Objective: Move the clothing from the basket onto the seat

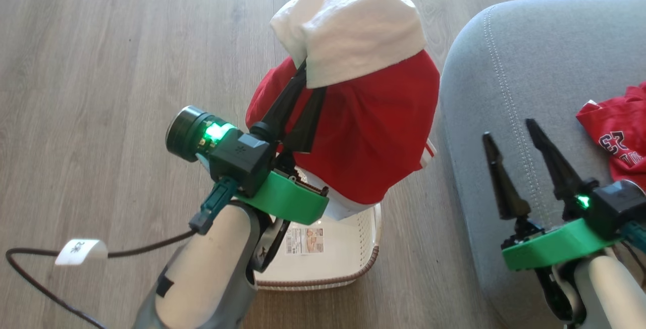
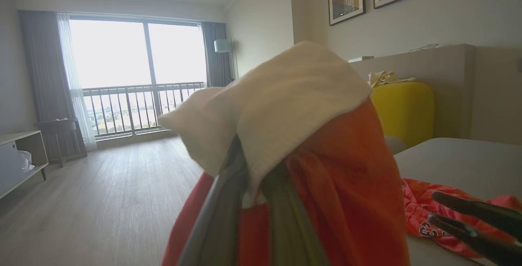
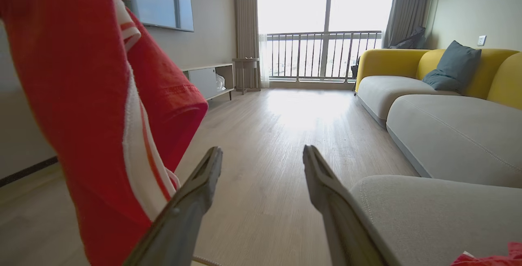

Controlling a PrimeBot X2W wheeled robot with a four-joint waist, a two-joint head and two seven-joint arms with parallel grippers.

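The left gripper [image 1: 307, 84] is clamped on a red garment [image 1: 368, 137] and holds it up in the middle of the head view. The shirt's white part [image 1: 353, 21] flops over the finger tips like a little hat, so I can't tell how much cloth they pinch. The red part hangs down in a big bunch. Its low end is right over the cream basket [image 1: 367, 264] at the bottom middle, maybe touching it. The basket sits on the wood floor [image 1: 101, 66], with a label [image 1: 304, 240] on its bare bottom.

The grey seat [image 1: 530, 66] fills the right side. Another red shirt [image 1: 618, 137] with dark letters lies on it at the right edge. The right gripper [image 1: 508, 129] is at the lower right, over the seat's edge. Its two dark fingers are spread wide with nothing between them.
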